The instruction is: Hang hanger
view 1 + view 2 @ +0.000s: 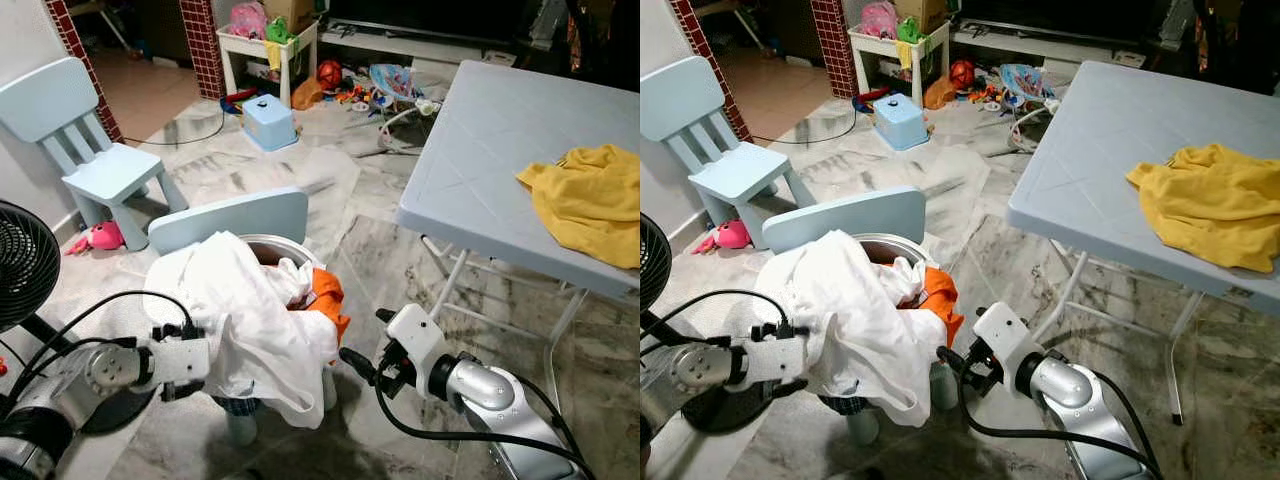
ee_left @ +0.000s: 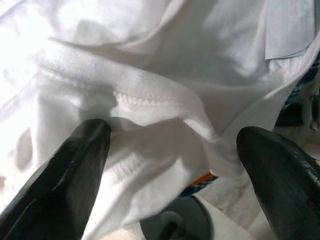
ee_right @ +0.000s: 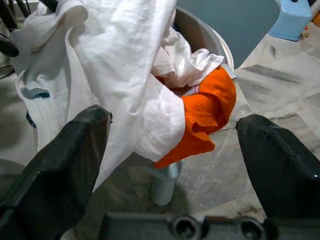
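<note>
A pale blue folding counter [image 1: 500, 140] stands at the right on the marbled tile floor [image 1: 390, 260], with a crumpled yellow cloth [image 1: 592, 200] lying on its near right part. A small pale blue chair [image 1: 240, 218] carries a round basin [image 1: 268, 245] heaped with a white garment [image 1: 250, 320] and an orange cloth [image 1: 328, 295]. Another blue chair [image 1: 85, 150], a blue box [image 1: 268, 122] and scattered toys [image 1: 370, 85] sit on the floor beyond.

Yellow cloth [image 1: 590, 200] on grey table [image 1: 480, 150]; black fan [image 1: 22, 265] nearby.
</note>
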Controlling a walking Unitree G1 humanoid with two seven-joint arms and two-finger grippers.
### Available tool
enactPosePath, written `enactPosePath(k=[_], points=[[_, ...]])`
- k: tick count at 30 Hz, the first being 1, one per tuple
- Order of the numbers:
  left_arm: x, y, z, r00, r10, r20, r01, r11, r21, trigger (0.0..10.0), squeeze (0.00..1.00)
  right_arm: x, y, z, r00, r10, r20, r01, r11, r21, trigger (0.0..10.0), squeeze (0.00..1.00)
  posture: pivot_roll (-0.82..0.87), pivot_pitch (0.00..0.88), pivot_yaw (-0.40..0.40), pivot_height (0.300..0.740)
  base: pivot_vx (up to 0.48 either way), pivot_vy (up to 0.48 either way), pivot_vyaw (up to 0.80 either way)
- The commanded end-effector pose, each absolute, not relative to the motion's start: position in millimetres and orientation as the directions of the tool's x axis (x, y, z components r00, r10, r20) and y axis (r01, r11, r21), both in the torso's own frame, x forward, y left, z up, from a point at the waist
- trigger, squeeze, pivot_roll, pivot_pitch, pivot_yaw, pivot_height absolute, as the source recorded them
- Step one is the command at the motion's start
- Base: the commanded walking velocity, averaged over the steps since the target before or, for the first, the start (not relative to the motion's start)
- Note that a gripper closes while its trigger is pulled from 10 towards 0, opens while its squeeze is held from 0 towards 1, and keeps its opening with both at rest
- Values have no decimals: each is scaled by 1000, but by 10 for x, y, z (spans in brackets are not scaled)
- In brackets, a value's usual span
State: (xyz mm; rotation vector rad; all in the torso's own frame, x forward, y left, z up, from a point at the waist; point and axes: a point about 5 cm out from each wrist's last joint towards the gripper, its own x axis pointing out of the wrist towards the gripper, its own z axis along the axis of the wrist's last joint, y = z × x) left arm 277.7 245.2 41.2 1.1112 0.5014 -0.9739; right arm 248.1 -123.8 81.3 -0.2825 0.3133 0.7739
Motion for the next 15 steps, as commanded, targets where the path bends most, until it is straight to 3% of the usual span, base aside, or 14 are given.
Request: enactPosePath(k=[1, 15], points=[[2777, 2476, 384, 509, -375, -775, 852, 89, 516, 0, 0, 2474, -1275, 808, 679, 625, -384, -712, 688, -140, 10000, 0, -93, 94, -3, 740, 0, 0, 0], [2889, 2443, 407, 559, -379, -738, 817, 98, 569, 0, 0, 2469, -1275, 801, 688, 617, -383, -703, 697, -140, 10000, 0, -96, 91, 2, 740, 0, 0, 0]])
